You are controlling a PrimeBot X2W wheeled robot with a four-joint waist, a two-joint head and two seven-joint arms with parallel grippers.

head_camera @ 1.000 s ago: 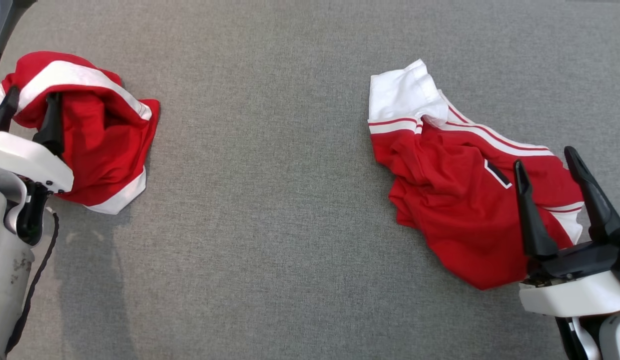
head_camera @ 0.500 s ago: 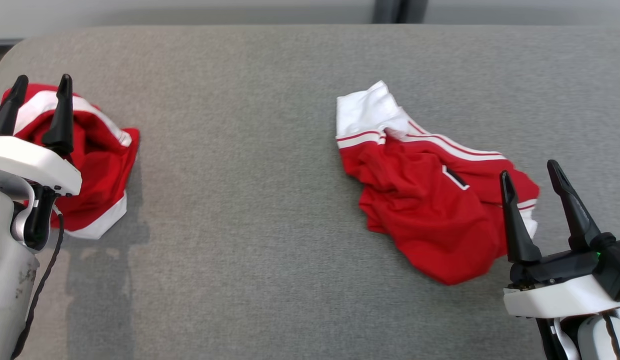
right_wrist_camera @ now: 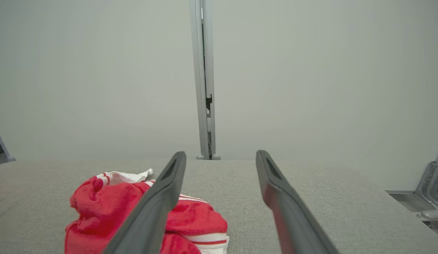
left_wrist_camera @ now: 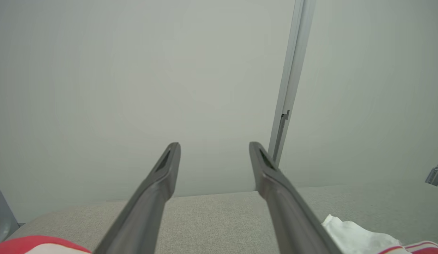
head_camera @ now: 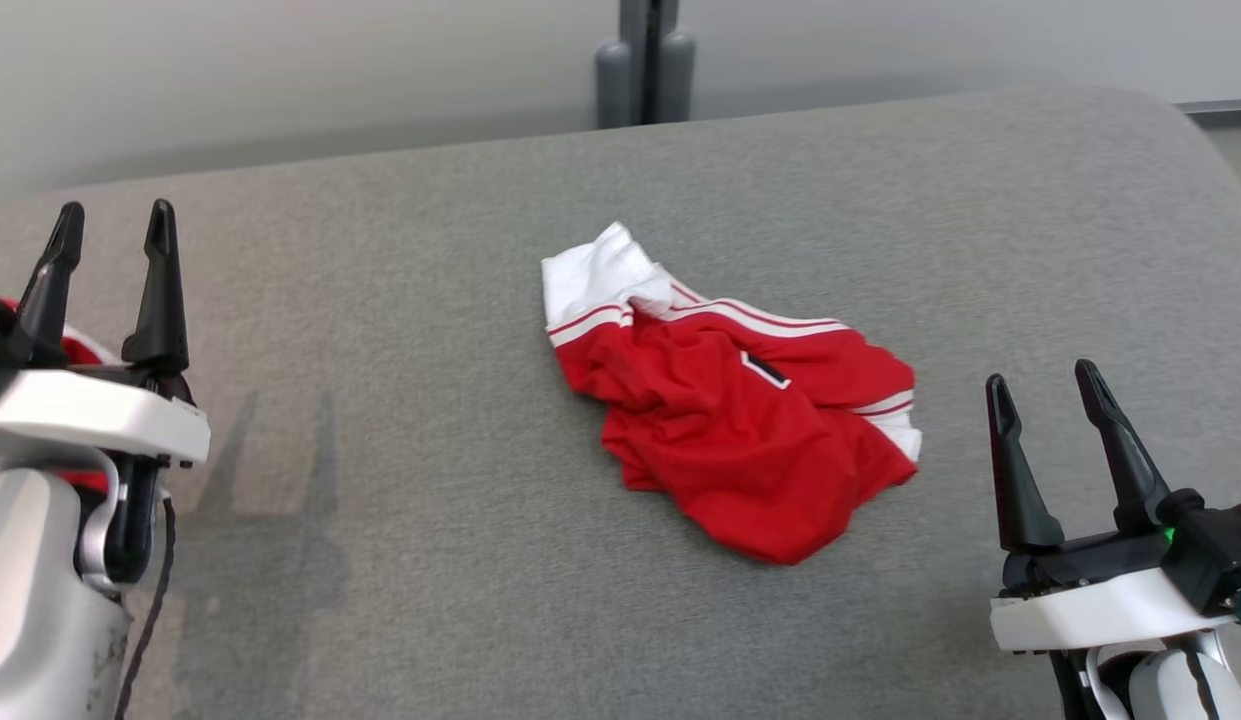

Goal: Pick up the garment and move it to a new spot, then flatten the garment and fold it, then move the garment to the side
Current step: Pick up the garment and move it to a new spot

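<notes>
Head view: red/white garment (head_camera: pixel 740 425) crumpled, unfolded, mid-table (head_camera: pixel 430 560).

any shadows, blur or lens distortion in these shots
Head view: soft even light, no glare; the left gripper throws a faint two-pronged shadow on the grey surface. Left wrist view: the post leans, likely wide-angle bending, and the near fingers look soft. Right wrist view: the garment is slightly soft, and the post there stands straight.

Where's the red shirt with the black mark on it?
In the head view, the red shirt lies crumpled mid-table on the grey surface, nearer the right tool than the left tool.
</notes>
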